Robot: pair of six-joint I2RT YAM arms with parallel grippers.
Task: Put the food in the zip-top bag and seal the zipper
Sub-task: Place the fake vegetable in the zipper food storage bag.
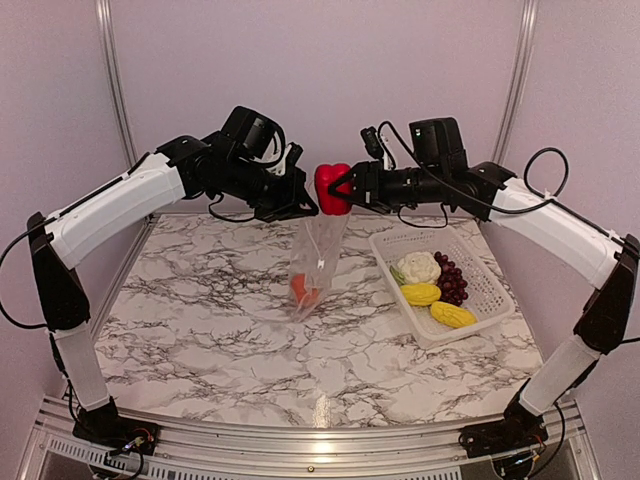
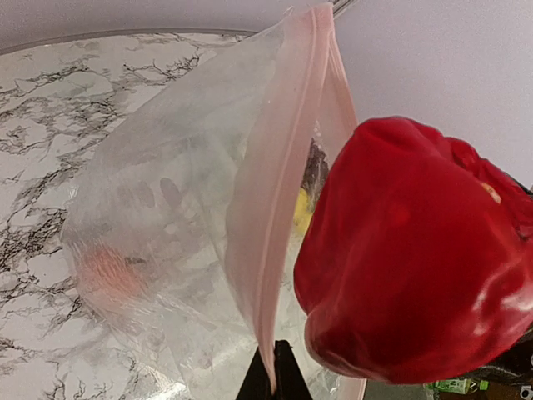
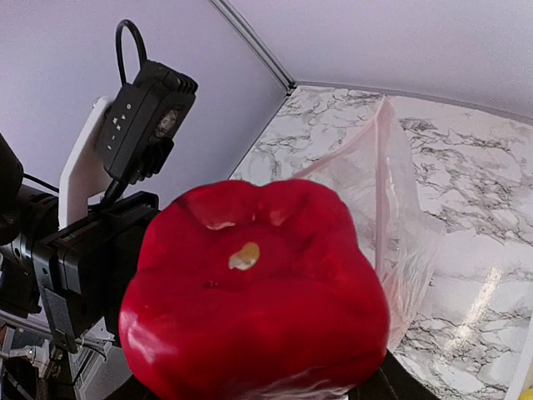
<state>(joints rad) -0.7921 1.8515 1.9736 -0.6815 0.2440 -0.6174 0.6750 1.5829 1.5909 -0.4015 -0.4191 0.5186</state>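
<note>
On the left, the left gripper (image 1: 298, 205) is high over the marble worktop (image 1: 200, 300). Its jaws are fully closed on the top edge of the zip-top bag (image 1: 318, 255) and pinch it at the zipper (image 2: 287, 192), the pale pink strip. The bag hangs from this pinch with its long axis about vertical, mouth up, and its lower end appears to rest on the worktop. One orange fruit (image 1: 302, 290) lies at the bottom inside it.

Directly to the right of the pinch, the red pepper (image 1: 332, 188) is in the air at the bag's mouth. The right gripper (image 1: 347, 190) holds it from the right side, with the jaws at middle width and pressed on the pepper. In the left wrist view the pepper is just beside the zipper strip, on the open side. I cannot tell whether its lower part is already past the rim.

I judge that the coming move turns on this: the mouth lies below and slightly left of the pepper. So the right arm, the nearer one, needs to descend along the bag's long axis before it lets go.

Further right, the white basket (image 1: 488, 285) contains the cauliflower (image 1: 419, 267), the grape bunch (image 1: 452, 280) and two yellow pieces (image 1: 420, 294), not yet bagged. The zipper is not sealed.
</note>
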